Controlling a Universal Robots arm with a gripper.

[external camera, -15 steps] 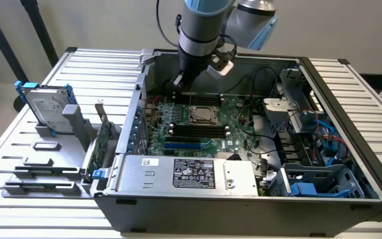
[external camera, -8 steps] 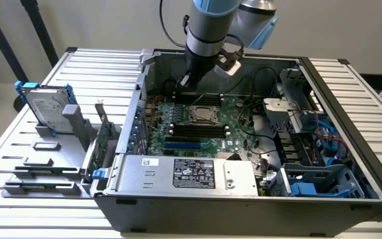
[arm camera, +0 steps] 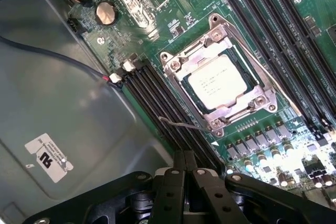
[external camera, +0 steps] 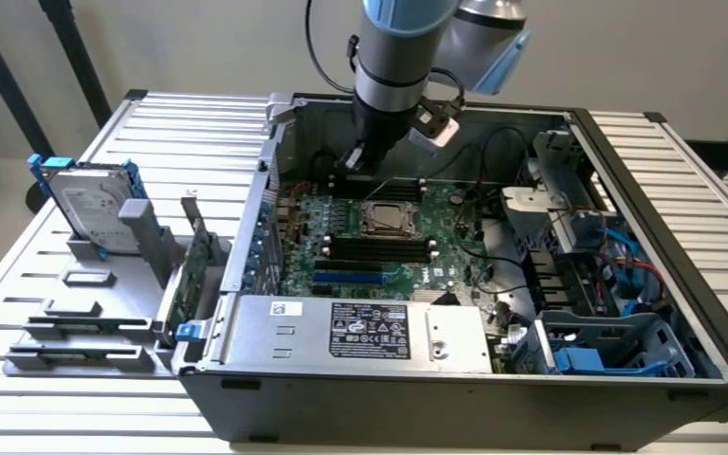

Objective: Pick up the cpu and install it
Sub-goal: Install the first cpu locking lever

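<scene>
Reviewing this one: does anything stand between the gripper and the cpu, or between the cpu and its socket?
Nothing visible does. The cpu already lies in the socket, with the metal frame around it. The gripper, shut and empty, hangs over the board beside the socket, with clear space between them.

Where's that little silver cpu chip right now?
The cpu sits in the metal-framed socket on the green motherboard, with black memory slots on either side. In the exterior view that is near the middle of the open case.
</scene>
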